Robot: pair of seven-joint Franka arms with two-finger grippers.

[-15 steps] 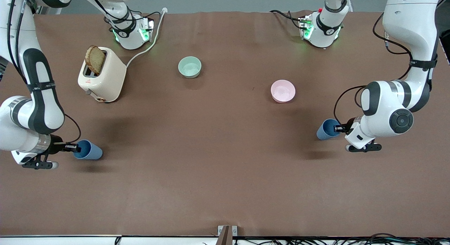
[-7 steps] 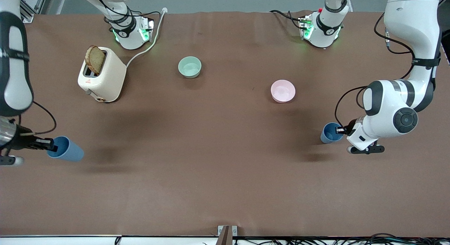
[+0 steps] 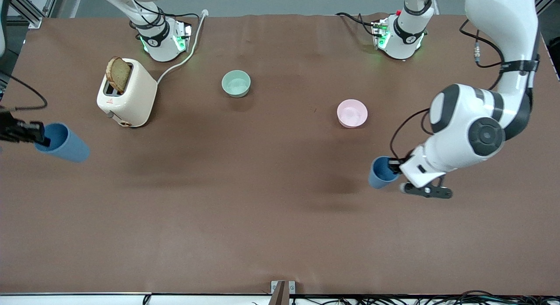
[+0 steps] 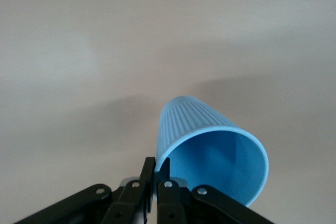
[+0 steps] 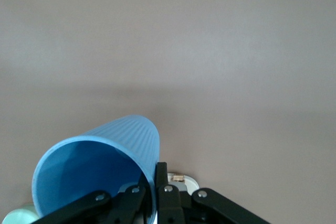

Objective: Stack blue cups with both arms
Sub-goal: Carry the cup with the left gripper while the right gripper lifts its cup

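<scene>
Both grippers — left gripper (image 3: 395, 166), right gripper (image 3: 40, 134) — pinch blue cups' (image 3: 379, 173) rims.

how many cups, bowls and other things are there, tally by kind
blue cups: 2, one in the left gripper, one in the right gripper
bowls: 2, green and pink
toaster: 1
bread slice: 1
total: 6

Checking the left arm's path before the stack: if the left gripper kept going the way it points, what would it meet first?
Apart from the blue cup pinched by the left gripper, only bare table shows ahead; depth unclear.
</scene>
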